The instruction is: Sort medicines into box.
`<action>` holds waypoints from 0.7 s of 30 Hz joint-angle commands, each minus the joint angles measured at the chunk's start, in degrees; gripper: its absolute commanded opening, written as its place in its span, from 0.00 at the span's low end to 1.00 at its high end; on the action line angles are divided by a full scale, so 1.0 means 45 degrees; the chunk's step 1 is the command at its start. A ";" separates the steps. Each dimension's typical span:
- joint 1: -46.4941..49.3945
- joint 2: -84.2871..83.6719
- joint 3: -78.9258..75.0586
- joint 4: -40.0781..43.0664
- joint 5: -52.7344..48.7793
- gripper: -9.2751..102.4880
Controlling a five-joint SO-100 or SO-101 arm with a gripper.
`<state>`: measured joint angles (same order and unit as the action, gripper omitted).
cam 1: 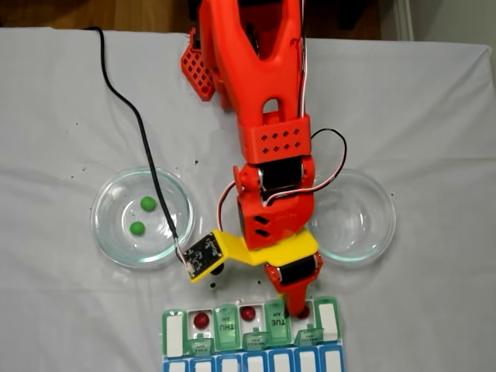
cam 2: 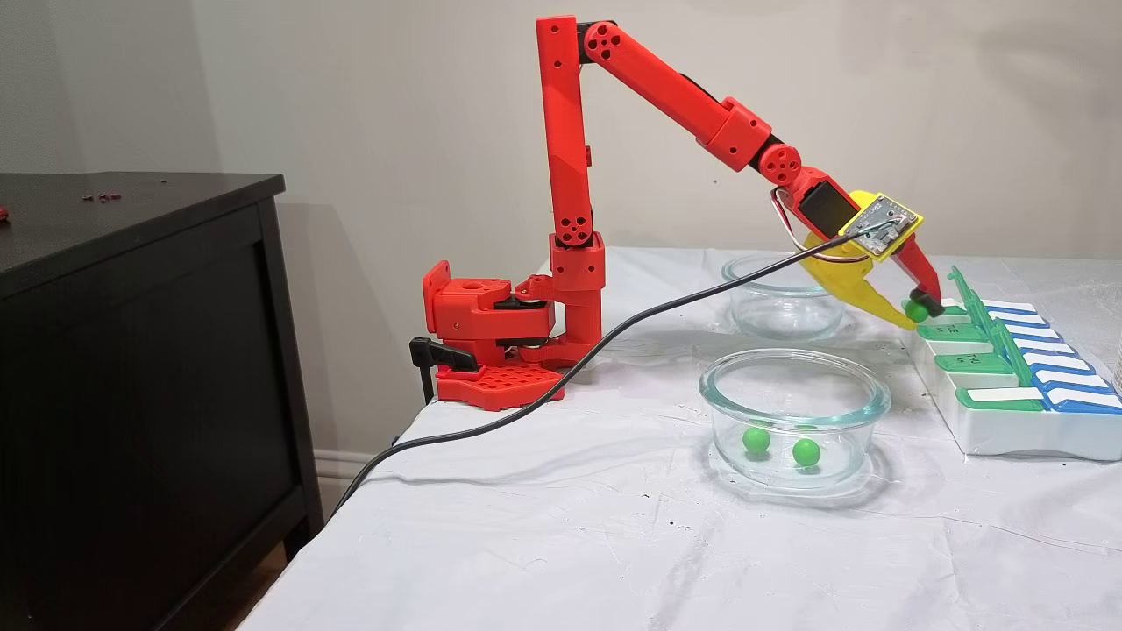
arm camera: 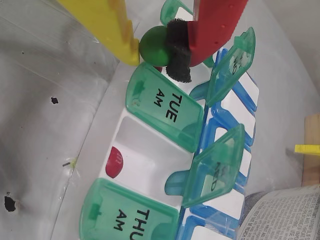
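Observation:
My gripper (cam 2: pixel 916 308) is shut on a green medicine ball (arm camera: pixel 154 42), pinched between the yellow finger and the red finger's black pad. It hangs just above the box (cam 2: pixel 999 429), over an open compartment beside the shut TUE AM lid (arm camera: pixel 167 105). A sliver of red ball (arm camera: pixel 157 69) shows under the held one. More red medicines lie in open compartments (cam 1: pixel 201 319) (cam 1: pixel 248 313), one of them between the TUE and THU lids (arm camera: pixel 115 161). Two green balls (cam 1: pixel 148 203) (cam 1: pixel 137 227) rest in the left glass dish (cam 1: pixel 108 232). In the overhead fixed view the gripper (cam 1: pixel 297 310) covers the held ball.
A second glass dish (cam 1: pixel 353 215) stands empty to the right of the arm. A black cable (cam 1: pixel 147 155) runs across the left dish to the wrist camera. The arm's base (cam 2: pixel 491 342) sits at the table's far end, beside a black cabinet (cam 2: pixel 131 350).

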<state>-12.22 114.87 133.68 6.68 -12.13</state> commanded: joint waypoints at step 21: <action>-0.0391 0.0859 -0.0215 -0.2383 -0.0430 0.08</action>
<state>-13.18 117.16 133.68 -2.46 -13.45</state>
